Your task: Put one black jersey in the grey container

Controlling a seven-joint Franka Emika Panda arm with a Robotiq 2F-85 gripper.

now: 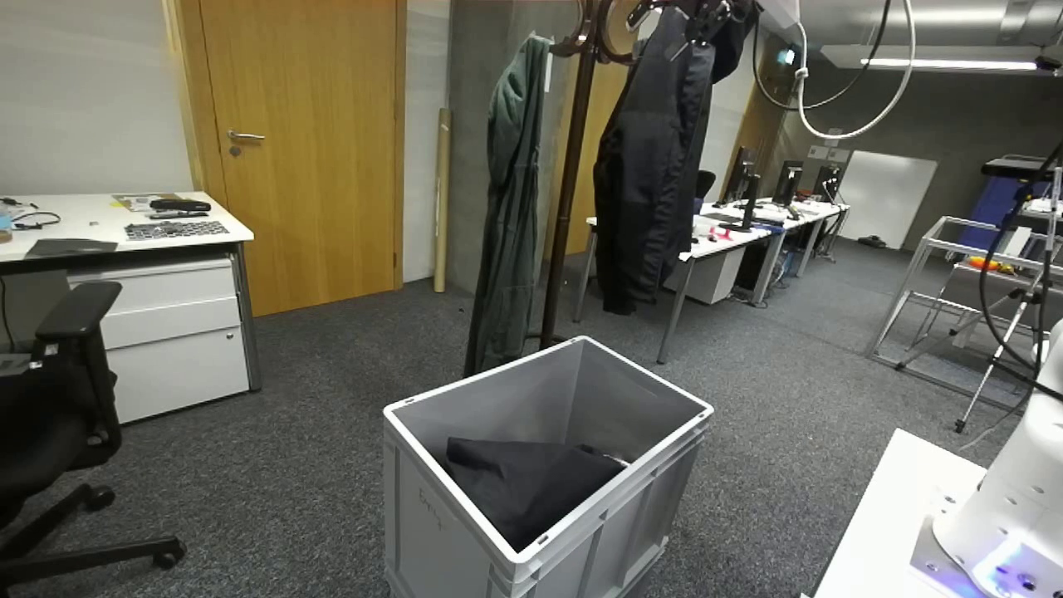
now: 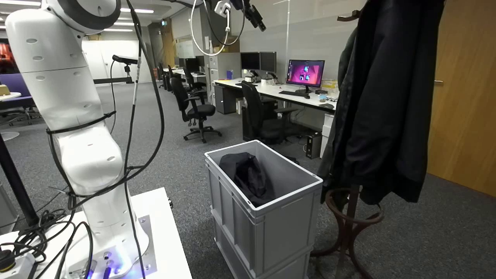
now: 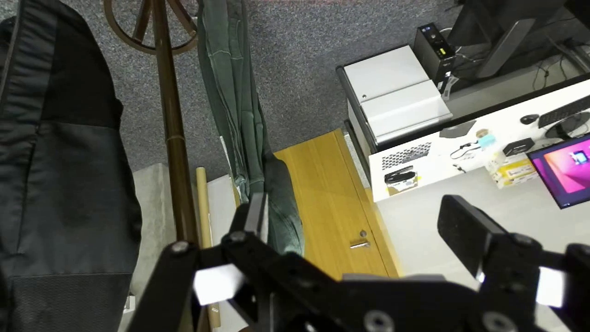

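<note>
The gripper [image 3: 355, 210] is being held spread, nothing being grasped.
In an exterior view, the black jersey [image 2: 255, 179] is being contained toward nine o'clock in the grey container [image 2: 286, 224], its folds apparently being propped by the wall [image 2: 232, 186], the task seemingly being met. At twelve o'clock the gripper is being held high, presumably for clearance.

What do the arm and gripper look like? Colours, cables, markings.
White arm, rounded segments, dark grey joint band, black strap and black cable, blue glow at the base. A white cable loops near the gripper, which is black with two fingers, one inner face looking grey. No legible markings.
</note>
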